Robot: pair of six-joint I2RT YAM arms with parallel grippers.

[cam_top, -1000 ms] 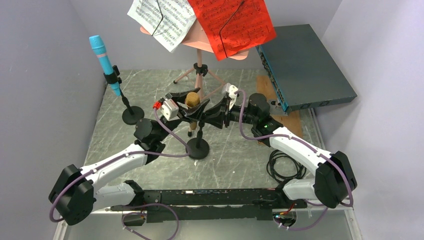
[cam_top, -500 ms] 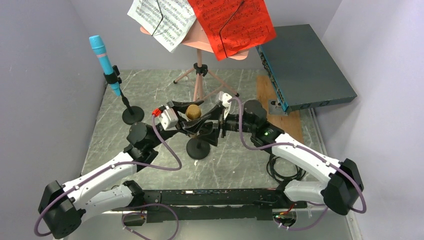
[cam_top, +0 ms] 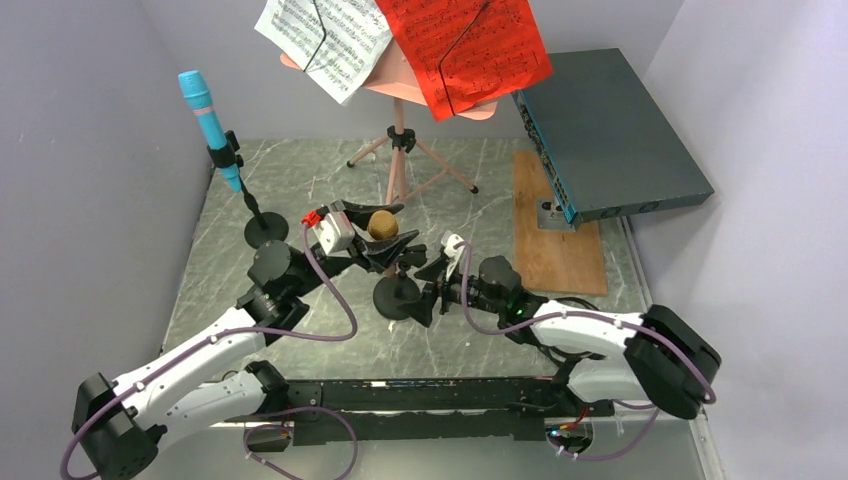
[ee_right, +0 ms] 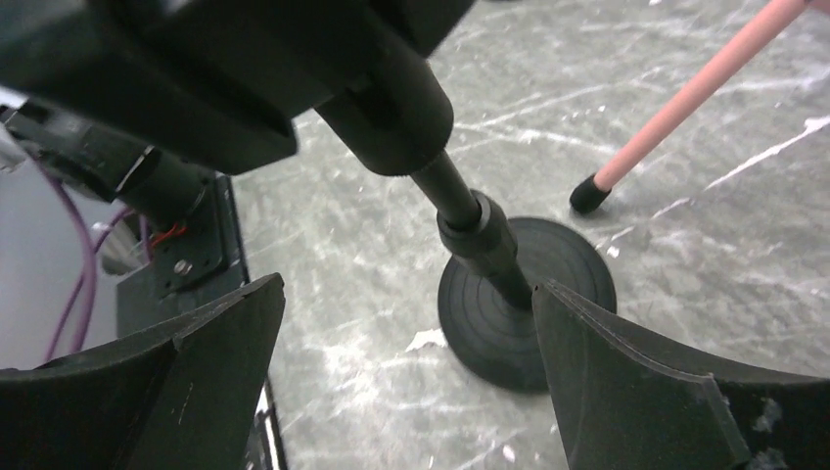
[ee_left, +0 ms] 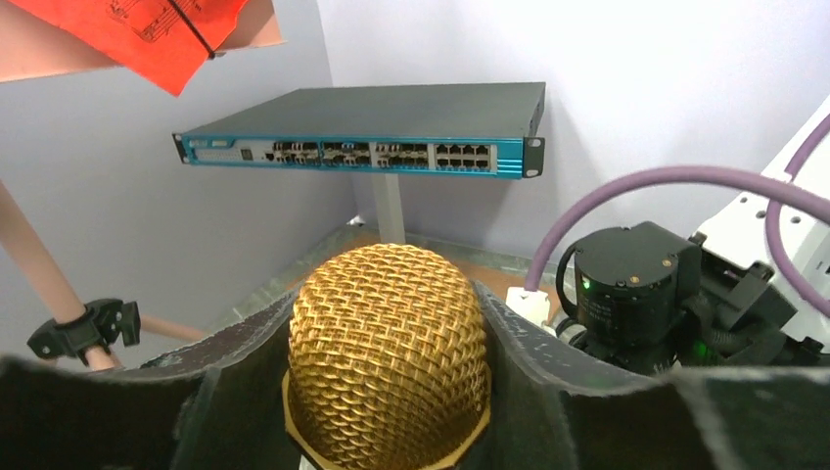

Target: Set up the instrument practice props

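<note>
Marbled table (cam_top: pixel 300 175), pole base (cam_top: pixel 392 300), wooden board (cam_top: pixel 560 245)

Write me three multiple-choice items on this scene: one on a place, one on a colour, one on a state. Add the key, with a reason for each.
1. Where is the blue microphone?
A. Clipped atop the black pole near the left wall
B. Lying flat on the table
C. In the right gripper

2. What colour is the page on the right side of the pink music desk?
A. White
B. Green
C. Red

3. What is the state of the left gripper?
A. Open and empty
B. Shut on the gold microphone
C. Shut on a music page

Key:
1 A: the top view shows it tilted in the pole's clip.
2 C: the red page lies right of the white page.
3 B: the left wrist view shows a finger pressed against each side of the gold mesh head.
</note>
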